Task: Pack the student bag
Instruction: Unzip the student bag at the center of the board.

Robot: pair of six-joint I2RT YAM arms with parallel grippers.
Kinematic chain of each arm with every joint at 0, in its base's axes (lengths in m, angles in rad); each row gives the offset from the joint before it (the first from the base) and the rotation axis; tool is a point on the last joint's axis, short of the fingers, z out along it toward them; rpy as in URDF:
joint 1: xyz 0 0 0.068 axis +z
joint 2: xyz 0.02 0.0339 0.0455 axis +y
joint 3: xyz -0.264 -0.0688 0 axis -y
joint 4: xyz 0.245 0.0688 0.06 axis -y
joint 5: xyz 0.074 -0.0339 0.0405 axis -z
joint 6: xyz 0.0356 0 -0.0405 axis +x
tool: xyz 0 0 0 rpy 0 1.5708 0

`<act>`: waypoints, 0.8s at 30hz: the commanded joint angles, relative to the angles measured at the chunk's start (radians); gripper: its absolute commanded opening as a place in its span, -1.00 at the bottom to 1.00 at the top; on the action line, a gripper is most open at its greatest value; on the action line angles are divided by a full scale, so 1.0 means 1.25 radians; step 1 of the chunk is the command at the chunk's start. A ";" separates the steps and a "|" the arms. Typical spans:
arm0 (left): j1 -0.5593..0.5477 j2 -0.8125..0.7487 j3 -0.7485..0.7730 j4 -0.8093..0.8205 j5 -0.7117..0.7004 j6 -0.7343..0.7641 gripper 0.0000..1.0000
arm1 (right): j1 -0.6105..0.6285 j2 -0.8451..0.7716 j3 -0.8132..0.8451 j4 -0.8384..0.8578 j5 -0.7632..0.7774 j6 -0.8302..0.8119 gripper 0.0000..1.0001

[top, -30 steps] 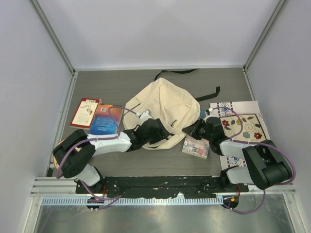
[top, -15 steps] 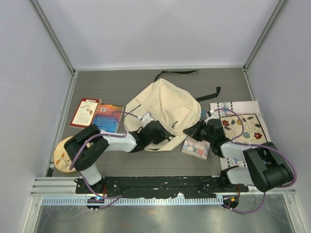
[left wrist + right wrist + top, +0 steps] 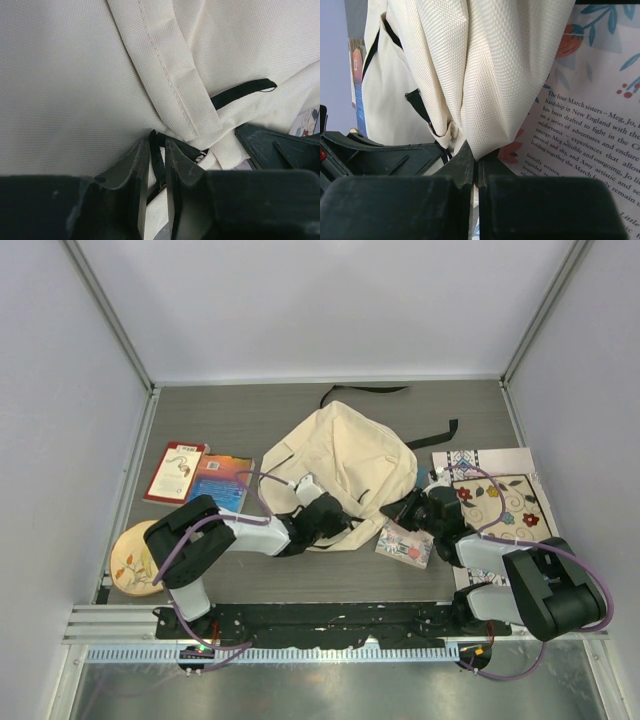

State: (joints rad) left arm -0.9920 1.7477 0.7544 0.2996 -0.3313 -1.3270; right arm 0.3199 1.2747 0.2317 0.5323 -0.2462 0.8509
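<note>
Both arms: blk boxy joint housings w/ white link tubes between. Left arm (image 3: 250, 532) & right arm (image 3: 490, 550) each carry a purple cable (image 3: 258, 478) looping loose off the housings toward the wrist. Left gripper (image 3: 156, 165): matte blk plastic, wedge-shaped fingers (image 3: 132, 170) w/ flat inner faces, small round hole near the root of one. Right gripper (image 3: 476, 162): same blk, blocky body, narrowing fwd to thin edges.

Plain white walls (image 3: 320, 310) box in a grey wood-grain tabletop (image 3: 230, 420), with aluminium rails (image 3: 111, 315) up the corners.
</note>
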 commanded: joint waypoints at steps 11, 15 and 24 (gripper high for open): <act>-0.053 0.052 0.033 -0.155 -0.021 0.053 -1.00 | 0.010 0.001 0.000 -0.027 -0.008 -0.007 -0.98; -0.053 0.007 0.018 -0.172 -0.040 0.071 -1.00 | 0.010 0.003 0.004 -0.027 0.013 0.010 -0.98; -0.054 -0.145 -0.044 -0.227 -0.074 0.125 -1.00 | 0.009 -0.004 0.037 -0.068 0.107 0.044 -0.98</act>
State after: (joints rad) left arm -1.0519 1.6535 0.7528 0.1337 -0.4080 -1.2263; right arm 0.3332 1.2743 0.2436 0.4828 -0.2100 0.8810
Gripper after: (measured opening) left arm 0.009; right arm 0.053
